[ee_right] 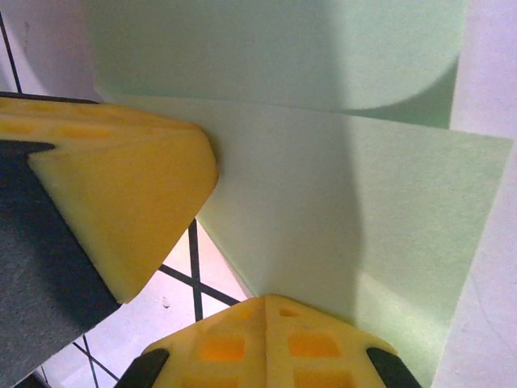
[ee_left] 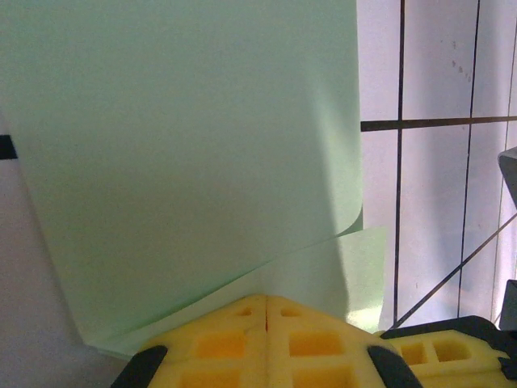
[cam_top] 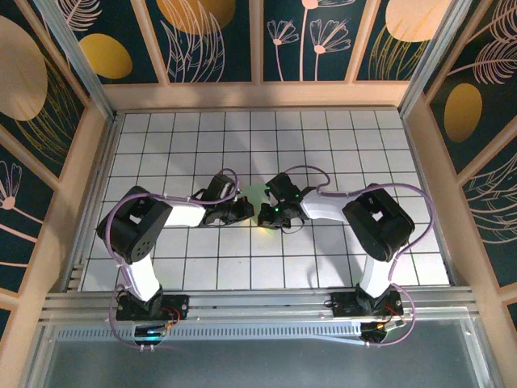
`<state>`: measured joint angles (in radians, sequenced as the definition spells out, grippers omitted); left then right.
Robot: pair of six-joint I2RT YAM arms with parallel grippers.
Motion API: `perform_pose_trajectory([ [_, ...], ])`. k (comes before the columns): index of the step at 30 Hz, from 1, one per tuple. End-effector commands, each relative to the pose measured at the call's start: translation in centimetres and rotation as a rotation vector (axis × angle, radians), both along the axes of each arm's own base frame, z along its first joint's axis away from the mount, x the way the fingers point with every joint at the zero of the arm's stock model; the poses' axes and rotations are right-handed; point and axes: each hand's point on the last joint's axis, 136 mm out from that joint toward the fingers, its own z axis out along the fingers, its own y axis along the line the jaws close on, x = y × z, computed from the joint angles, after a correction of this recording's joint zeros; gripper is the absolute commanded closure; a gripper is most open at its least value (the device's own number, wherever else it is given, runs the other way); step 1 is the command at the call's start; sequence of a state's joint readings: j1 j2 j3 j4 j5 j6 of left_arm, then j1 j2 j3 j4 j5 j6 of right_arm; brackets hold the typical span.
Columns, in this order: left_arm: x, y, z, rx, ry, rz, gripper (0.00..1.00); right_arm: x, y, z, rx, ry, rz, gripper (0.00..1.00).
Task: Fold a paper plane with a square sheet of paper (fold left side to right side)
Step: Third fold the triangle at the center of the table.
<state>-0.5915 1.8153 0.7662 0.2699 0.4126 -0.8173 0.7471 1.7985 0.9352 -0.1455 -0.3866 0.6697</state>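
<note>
Pressing the square sheet of paper point(cam_top: 257, 196) onto the central worktop point(cam_top: 161, 145) with left tool point(cam_top: 242, 212) and right tool point(cam_top: 272, 212) — both fully closed, clasping nothing; seemingly pinning it to crease the curled-over half.

Pale-grn paper point(ee_left: 178, 162); white grid tiles point(cam_top: 323, 137)

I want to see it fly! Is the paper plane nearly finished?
Not nearly. Done: the square sheet of paper has one flap bent over, lying two layers deep. In hand: the left gripper and right gripper, both shut, meet at the paper, seemingly working that first fold. Left: a flat crease is not there yet, and there is no pointed dart shape at all.
</note>
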Motion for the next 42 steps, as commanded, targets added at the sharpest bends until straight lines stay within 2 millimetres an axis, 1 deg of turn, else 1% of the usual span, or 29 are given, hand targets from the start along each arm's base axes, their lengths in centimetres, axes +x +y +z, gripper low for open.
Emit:
perform_pose_trajectory([
  [1, -2.6, 4.5, -5.9, 0.226, 0.16, 0.08, 1.0, -2.9, -2.4, -2.2, -0.1, 0.097, -0.007, 1.0],
  [14, -2.7, 4.8, -6.3, 0.243, 0.177, 0.097, 1.0, -5.0, -3.9, -2.7, -0.105, 0.154, -0.023, 1.0],
  [19, -2.7, 4.8, -6.4, 0.243, 0.181, 0.099, 1.0, -5.9, -4.0, -2.8, -0.087, 0.182, -0.019, 1.0],
  [29, -2.6, 4.7, -6.4, 0.246, 0.184, 0.101, 1.0, -6.7, -4.2, -3.0, -0.071, 0.213, -0.025, 1.0],
  [34, -2.6, 4.7, -6.4, 0.245, 0.185, 0.1, 1.0, -7.2, -4.1, -2.6, -0.041, 0.23, -0.03, 1.0],
  [36, -2.6, 4.7, -6.4, 0.246, 0.184, 0.099, 1.0, -6.7, -3.8, -1.8, -0.027, 0.202, -0.028, 1.0],
  [42, -2.5, 4.5, -6.3, 0.241, 0.18, 0.09, 1.0, -3.1, -2.9, 2.2, 0.032, 0.058, -0.026, 1.0],
])
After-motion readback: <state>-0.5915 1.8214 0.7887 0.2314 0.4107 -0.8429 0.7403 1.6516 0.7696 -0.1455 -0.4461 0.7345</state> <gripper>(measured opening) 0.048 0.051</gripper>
